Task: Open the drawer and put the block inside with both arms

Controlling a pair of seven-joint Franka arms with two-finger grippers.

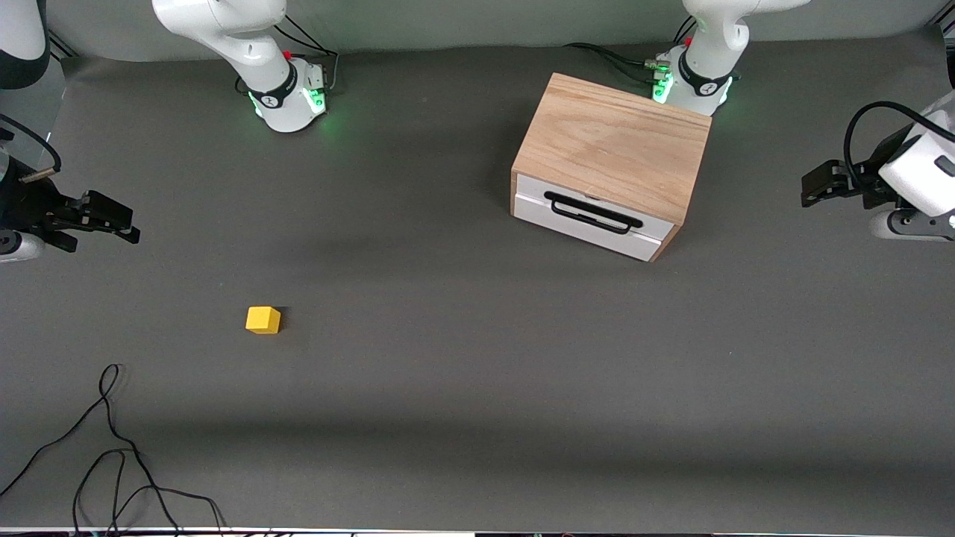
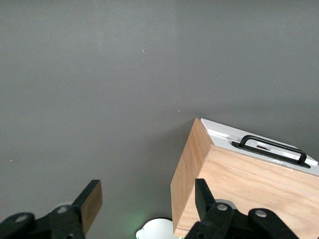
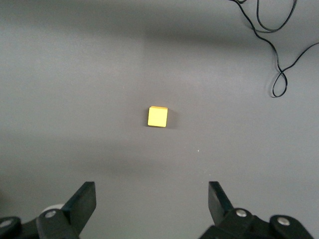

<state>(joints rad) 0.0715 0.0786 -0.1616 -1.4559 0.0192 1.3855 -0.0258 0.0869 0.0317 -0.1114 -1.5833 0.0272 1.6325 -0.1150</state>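
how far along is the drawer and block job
Nothing is done yet: the drawer looks shut in its wooden cabinet, and the yellow block sits on the table toward the right arm's end. Both end effectors, left and right, are open, holding nothing. Left: open the drawer, put the block inside.

This place looks like a robotics lab. Two white arms with green-lit bases are fixed on a table covered in plain grey mat, and loose black cables lie on it.
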